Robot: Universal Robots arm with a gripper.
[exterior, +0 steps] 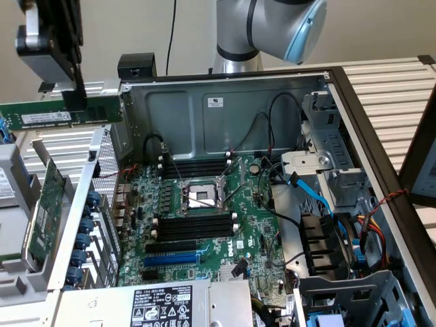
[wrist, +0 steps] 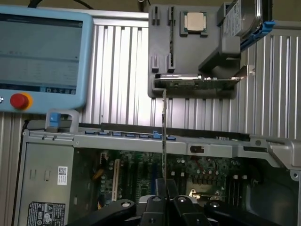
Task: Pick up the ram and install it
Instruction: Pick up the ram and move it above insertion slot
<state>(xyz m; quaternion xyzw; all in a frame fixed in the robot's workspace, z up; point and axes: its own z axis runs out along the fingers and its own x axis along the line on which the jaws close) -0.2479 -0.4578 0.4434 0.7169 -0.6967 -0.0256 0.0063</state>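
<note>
My gripper [exterior: 73, 99] hangs high at the exterior view's left, above and outside the open computer case [exterior: 225, 102]. It is shut on the ram [exterior: 61, 115], a long green stick held level, its long edge horizontal. In the wrist view the ram [wrist: 163, 136] appears edge-on as a thin line rising from between my gripper's [wrist: 164, 200] black fingers, over the case's side wall. The black memory slots [exterior: 194, 225] with white end clips lie on the motherboard [exterior: 252, 225] beside the processor socket [exterior: 201, 196], well below and to the exterior view's right of the ram.
A green expansion card [exterior: 44, 211] leans in a grey holder at the exterior view's left. Cables [exterior: 320, 201] and drive bays fill the case's right side. The wrist view shows a blue teach pendant [wrist: 42, 52] and a grey fixture [wrist: 193, 52] with a processor chip [wrist: 195, 21] on the ribbed table.
</note>
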